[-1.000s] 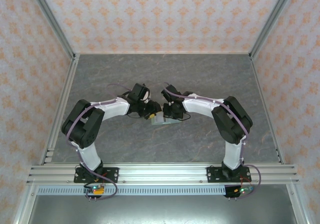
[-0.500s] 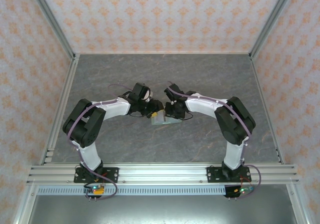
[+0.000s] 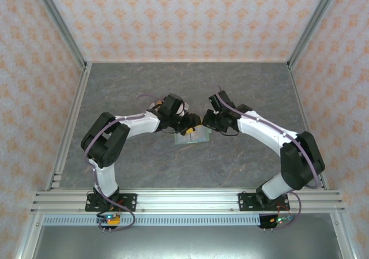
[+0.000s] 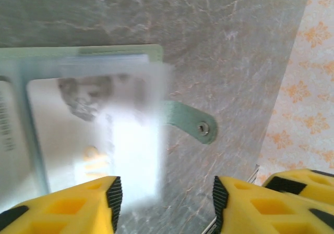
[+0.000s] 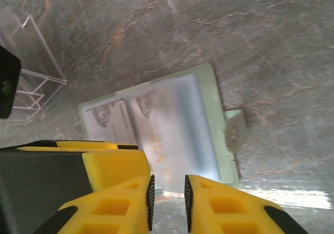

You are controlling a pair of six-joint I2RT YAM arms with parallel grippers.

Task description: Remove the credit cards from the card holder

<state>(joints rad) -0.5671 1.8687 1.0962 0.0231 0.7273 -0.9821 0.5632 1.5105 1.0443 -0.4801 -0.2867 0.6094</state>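
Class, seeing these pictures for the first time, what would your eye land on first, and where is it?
The left arm and right arm bow inward over the marbled table, meeting above a sage-green card holder lying open near its centre. In the wrist views, bright yellow jaws frame the bottom edge, with whitish cards showing in the holder's panels.

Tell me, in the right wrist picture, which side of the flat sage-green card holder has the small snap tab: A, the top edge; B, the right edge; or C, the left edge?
B: the small snap tab juts out from the right edge of the flat sage-green card holder, which lies open on the grey marbled table.
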